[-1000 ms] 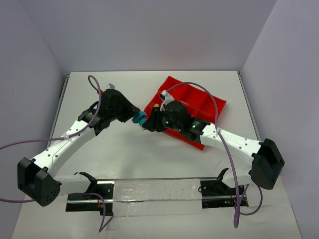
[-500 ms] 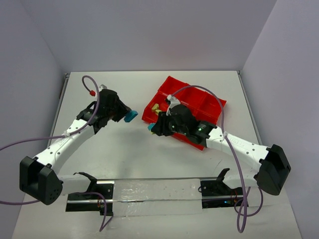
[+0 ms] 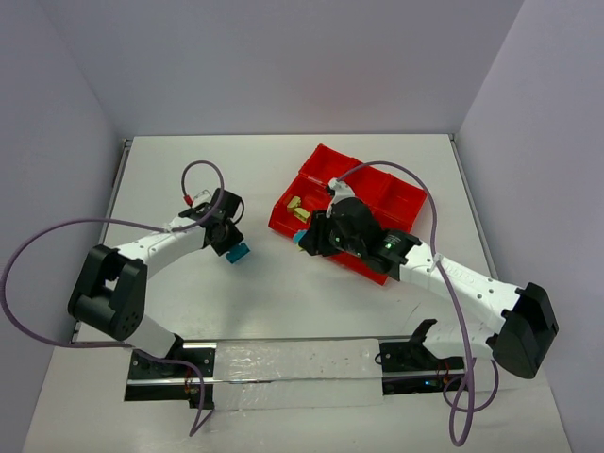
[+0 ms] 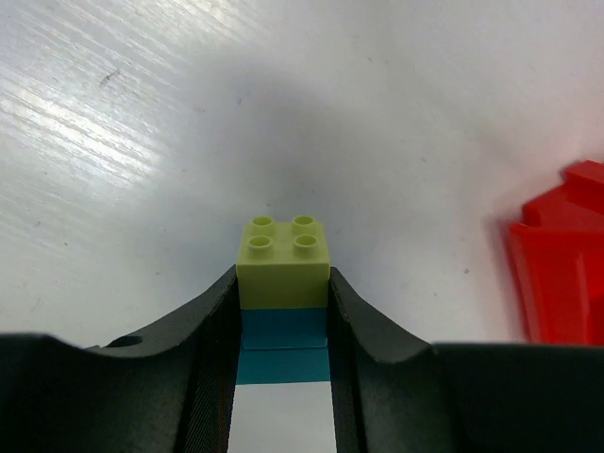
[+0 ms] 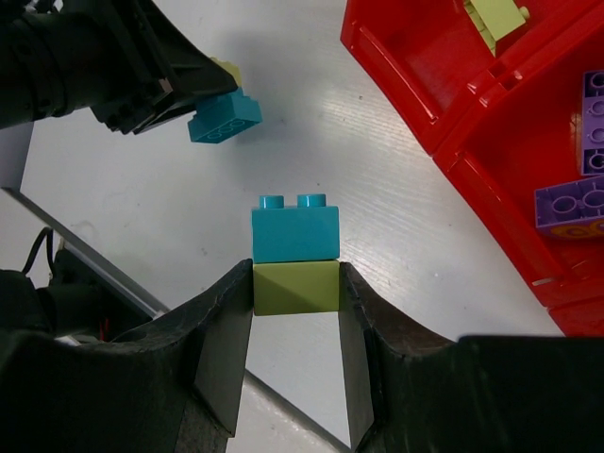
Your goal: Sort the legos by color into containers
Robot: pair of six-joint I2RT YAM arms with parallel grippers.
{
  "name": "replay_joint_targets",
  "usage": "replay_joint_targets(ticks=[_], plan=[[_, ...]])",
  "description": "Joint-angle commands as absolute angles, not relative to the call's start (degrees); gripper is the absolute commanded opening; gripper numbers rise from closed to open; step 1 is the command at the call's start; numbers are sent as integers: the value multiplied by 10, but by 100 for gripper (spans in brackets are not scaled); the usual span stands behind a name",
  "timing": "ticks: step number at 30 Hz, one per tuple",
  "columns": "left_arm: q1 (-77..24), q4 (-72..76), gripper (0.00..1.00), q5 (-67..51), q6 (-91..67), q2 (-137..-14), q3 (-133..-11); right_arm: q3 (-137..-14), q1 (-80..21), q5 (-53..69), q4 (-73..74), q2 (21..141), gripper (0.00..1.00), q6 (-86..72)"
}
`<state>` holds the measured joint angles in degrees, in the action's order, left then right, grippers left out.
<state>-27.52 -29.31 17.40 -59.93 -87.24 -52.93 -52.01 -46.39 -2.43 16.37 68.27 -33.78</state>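
Observation:
My left gripper is shut on a small lego stack, a yellow-green brick over teal bricks, held above the bare tabletop. From above, this stack hangs left of the red tray. My right gripper is shut on a yellow-green brick with a teal brick joined to its outer end. That gripper sits at the tray's near-left edge. A pale yellow brick lies in the tray's left compartment, and purple bricks lie in another.
The red tray lies tilted at the back right of the white table, with low dividers between its compartments. The left arm's purple cable loops over the left side. A metal rail runs along the near edge.
The two grippers stood together left of the tray a second ago. They have pulled apart: the left swung down and left with its stack, the right drew back toward the tray with its own.

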Motion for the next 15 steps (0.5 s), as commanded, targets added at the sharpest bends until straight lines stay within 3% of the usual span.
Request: replay_joint_targets(ticks=[1, 4, 6, 12, 15], plan=[[-272, -289, 31, 196, -589, -897, -541, -515, -457, -36, 164, 660, 0, -331], [-272, -289, 75, 184, -586, -908, -544, -515, -456, -36, 167, 657, 0, -330], [-272, -290, 87, 178, -580, -902, -548, -516, -456, -35, 171, 654, 0, -328], [-275, -337, 90, 208, -561, -828, -596, -518, -439, -2, 177, 631, 0, -301], [-280, -309, 84, 189, -499, -762, -606, -493, -404, 149, 122, 608, 0, -285]])
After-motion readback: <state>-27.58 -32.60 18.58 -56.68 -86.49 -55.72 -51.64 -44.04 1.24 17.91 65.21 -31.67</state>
